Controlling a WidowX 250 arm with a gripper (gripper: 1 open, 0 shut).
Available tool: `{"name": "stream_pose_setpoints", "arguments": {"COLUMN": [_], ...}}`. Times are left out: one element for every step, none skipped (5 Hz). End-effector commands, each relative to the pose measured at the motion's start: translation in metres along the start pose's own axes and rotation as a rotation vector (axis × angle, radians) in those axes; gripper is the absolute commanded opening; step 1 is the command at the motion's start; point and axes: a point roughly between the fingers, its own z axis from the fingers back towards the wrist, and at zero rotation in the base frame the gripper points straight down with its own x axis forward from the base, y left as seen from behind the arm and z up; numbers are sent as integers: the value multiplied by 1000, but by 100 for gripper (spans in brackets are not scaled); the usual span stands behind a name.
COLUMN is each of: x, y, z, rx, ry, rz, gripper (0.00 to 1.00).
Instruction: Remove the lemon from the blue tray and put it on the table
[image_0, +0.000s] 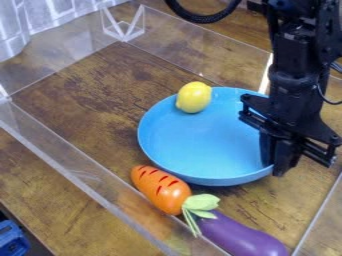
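The lemon (194, 96), a small smooth yellow toy fruit, sits on the far left rim of the big round sky-blue plastic tray (201, 150), seemingly perched on the edge rather than in the middle. Going near to far: a purple toy eggplant (241, 236) and an orange striped toy carrot (160, 187) lie on the dark brown wooden worktop (94, 120) in front of the tray. The black end effector (286, 166) points down at the tray's right rim, jaws closed, pinching that rim. To do this step well, I judge it should open wide, cross to the lemon, and grip around its middle so it cannot roll. The fingertips touch the rim; the eggplant is cut off below.
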Motion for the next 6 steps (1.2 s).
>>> {"name": "stream_pose_setpoints", "arguments": {"x": [8, 8, 7, 5, 11, 13], "y": [-16, -31, -37, -36, -26, -23], "z": [23, 10, -1, -10, -2, 11], "rx": [-32, -42, -53, -57, -63, -57], "ry": [-60, -60, -56, -50, -38, -33], "rz": [-57, -68, -83, -94, -139, -108], "gripper": [0, 0, 0, 0, 0, 100]}}
